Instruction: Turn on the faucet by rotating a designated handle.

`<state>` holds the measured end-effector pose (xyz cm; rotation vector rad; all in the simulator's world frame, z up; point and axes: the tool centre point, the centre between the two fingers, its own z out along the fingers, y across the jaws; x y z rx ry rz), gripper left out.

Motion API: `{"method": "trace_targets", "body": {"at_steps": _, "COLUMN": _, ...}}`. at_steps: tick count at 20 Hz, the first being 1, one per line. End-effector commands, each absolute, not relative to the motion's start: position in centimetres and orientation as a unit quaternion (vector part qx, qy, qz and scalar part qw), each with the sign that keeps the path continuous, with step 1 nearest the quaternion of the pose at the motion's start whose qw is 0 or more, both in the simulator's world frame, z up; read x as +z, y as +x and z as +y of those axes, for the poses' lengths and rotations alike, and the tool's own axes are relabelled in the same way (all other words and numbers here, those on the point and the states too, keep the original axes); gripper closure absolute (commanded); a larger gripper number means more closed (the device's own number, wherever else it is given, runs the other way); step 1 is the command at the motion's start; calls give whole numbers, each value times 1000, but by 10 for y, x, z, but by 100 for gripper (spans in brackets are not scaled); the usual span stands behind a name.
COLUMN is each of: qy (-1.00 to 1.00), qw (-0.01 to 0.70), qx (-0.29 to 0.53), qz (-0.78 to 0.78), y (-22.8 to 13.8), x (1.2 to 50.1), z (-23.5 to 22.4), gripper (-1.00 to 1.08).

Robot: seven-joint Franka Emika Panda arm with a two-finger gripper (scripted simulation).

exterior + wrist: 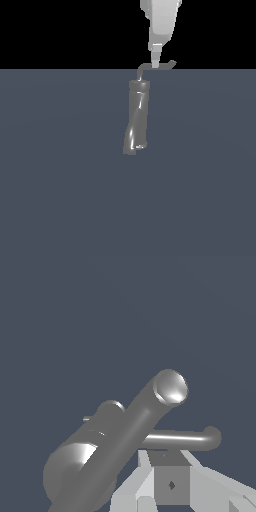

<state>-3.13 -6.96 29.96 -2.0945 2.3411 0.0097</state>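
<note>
The faucet (pixel 136 120) stands in the middle of the floor, and the gripper (pixel 155 63) is right at the thin handle (pixel 162 66) on top, so the reaching looks done and the turning is left, but I cannot tell if its fingers are squeezing.

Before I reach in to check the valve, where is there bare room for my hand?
Bare floor lies on both sides of the faucet and in front of it. It is crowded only at the top, where the pincer meets the handle.
</note>
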Motion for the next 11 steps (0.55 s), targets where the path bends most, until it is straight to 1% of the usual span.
{"method": "trace_targets", "body": {"at_steps": 1, "qy": -653, "qw": 0, "qx": 0, "qz": 757, "y": -29, "x": 300, "z": -96, "gripper": 108}}
{"method": "trace_targets", "body": {"at_steps": 11, "qy": -649, "qw": 0, "qx": 0, "qz": 761, "y": -18, "x": 300, "z": -120, "gripper": 108}}
